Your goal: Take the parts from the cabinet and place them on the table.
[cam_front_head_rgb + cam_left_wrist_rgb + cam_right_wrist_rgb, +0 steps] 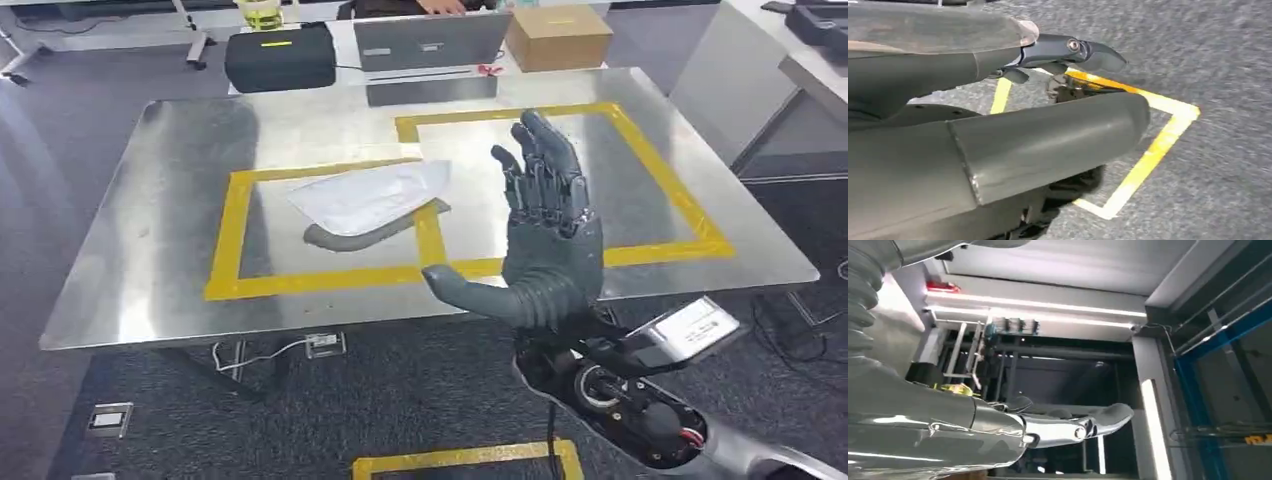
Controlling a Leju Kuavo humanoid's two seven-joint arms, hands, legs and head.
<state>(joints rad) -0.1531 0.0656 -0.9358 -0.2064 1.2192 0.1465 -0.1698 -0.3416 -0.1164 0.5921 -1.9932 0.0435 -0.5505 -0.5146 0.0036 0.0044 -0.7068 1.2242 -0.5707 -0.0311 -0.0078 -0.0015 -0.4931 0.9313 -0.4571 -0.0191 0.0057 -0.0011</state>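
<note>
1. A white bagged part (pixel 372 196) lies flat on the steel table (pixel 160 250), inside the left of two yellow-taped squares (pixel 232 240), one end reaching over the tape strip the squares share. Judging by this, at least one part has already made it to the table.
2. The right-hand taped square (pixel 665 180) holds nothing, so more parts probably remain to be fetched; the cabinet is not visible here, and how many are left cannot be told.
3. The right hand (pixel 548 230) is raised over the near edge of the table, palm facing forward, fingers straight and spread, thumb out to the side. It holds nothing and is well apart from the part.
4. The left hand (pixel 998 145) hangs low over grey carpet marked with yellow floor tape (pixel 1153 150). Its fingers look extended with nothing in them.
5. Beyond the table sit a black case (pixel 280 57), a laptop (pixel 430 42) and a cardboard box (pixel 558 36).
</note>
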